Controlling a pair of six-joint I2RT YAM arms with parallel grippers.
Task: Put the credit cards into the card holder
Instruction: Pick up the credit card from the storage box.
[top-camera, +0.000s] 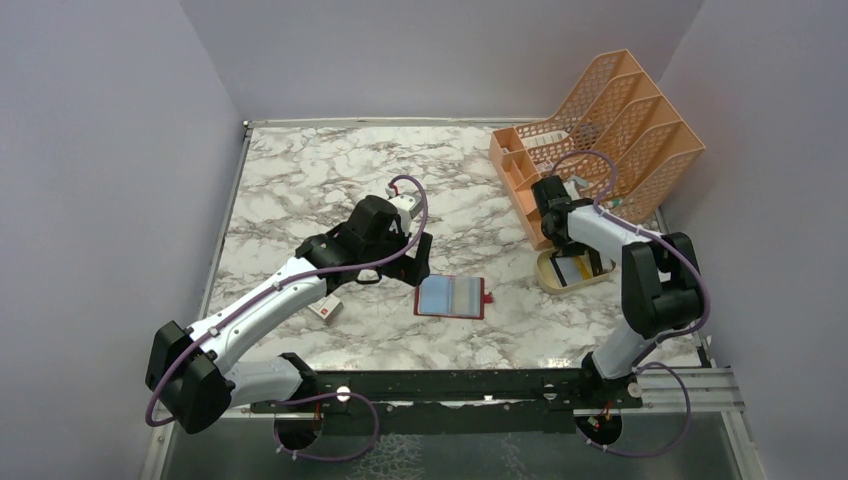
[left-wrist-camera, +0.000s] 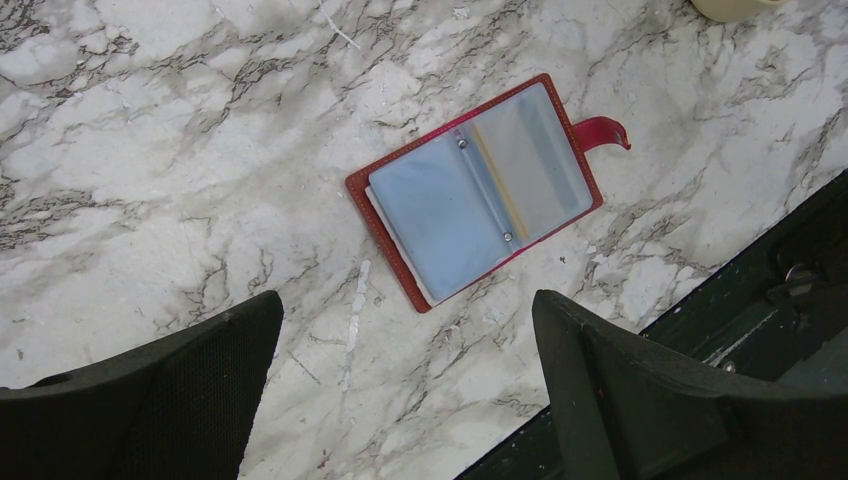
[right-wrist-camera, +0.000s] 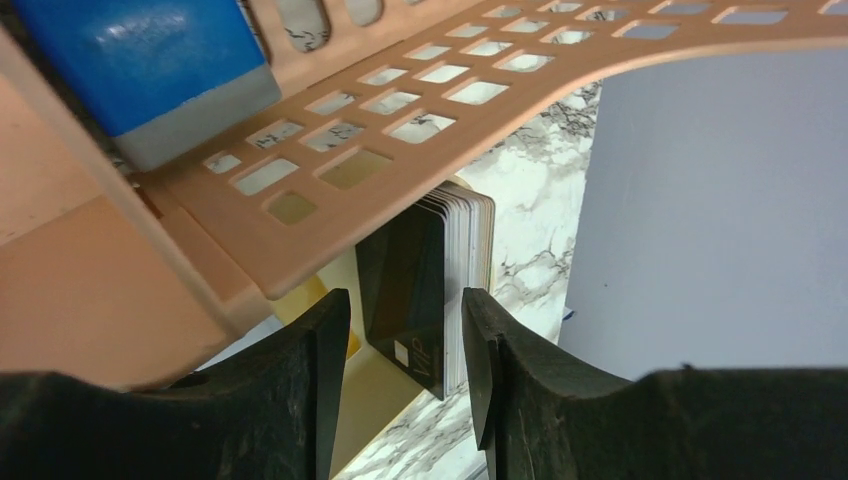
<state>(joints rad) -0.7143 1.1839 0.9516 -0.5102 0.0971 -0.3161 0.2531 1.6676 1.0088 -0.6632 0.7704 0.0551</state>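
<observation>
**Q:** Where are you on the bench (top-camera: 300, 180)?

**A:** My right tool (right-wrist-camera: 405, 300) is at the far right, tucked under the lip of the orange mesh rack (top-camera: 600, 130) and over the beige tray (top-camera: 568, 288). The card holder (top-camera: 452, 297) lies open near the middle, clear sleeves up. My left tool (left-wrist-camera: 407, 305) hangs just above it, spread wide and empty.

**Q:** And the credit cards (right-wrist-camera: 450, 240)?

**A:** They stand on edge as a stack at the tray, dark one facing, in the gap of my right tool. Its jaws are parted, one on each side. I see a sliver of space on one side, so I judge nothing is pinched yet.

**Q:** How do you do it well?

**A:** I'd centre on the stack, reach slightly deeper and close gently. Then I'd draw the cards out low, clear of the rack's lip.
</observation>
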